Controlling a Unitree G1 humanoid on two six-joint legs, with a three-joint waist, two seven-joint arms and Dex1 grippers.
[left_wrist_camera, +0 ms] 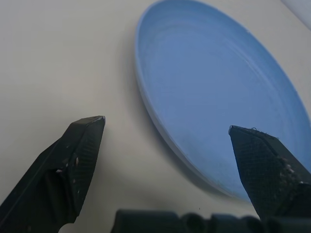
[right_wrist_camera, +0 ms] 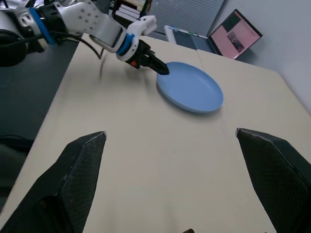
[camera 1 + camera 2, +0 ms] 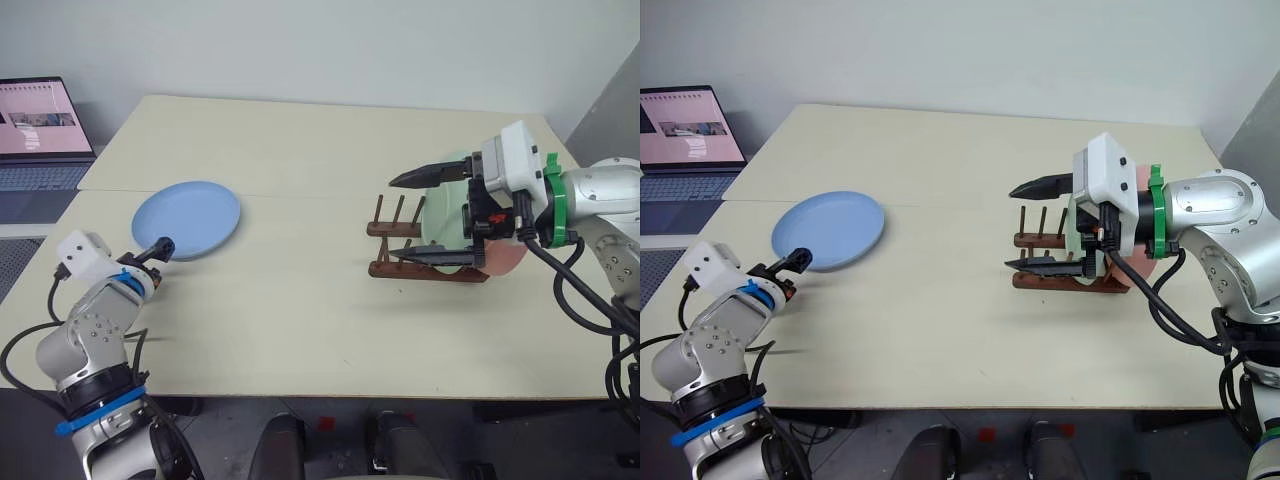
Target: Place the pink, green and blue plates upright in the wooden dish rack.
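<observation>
The blue plate (image 3: pixel 187 219) lies flat on the left side of the table. My left gripper (image 3: pixel 158 248) is low at its near rim and open. In the left wrist view the blue plate (image 1: pixel 218 97) lies just ahead of the gap between the fingers (image 1: pixel 77 160), which hold nothing. The wooden dish rack (image 3: pixel 400 238) stands on the right with the green plate (image 3: pixel 440 205) upright in it and the pink plate (image 3: pixel 505 260) behind that. My right gripper (image 3: pixel 392 216) hovers over the rack, pointing left, open and empty.
An open laptop (image 3: pixel 40 120) sits at the far left beyond the table (image 3: pixel 300 320). The right wrist view looks across the table at the blue plate (image 2: pixel 192 87) and my left gripper (image 2: pixel 155 65).
</observation>
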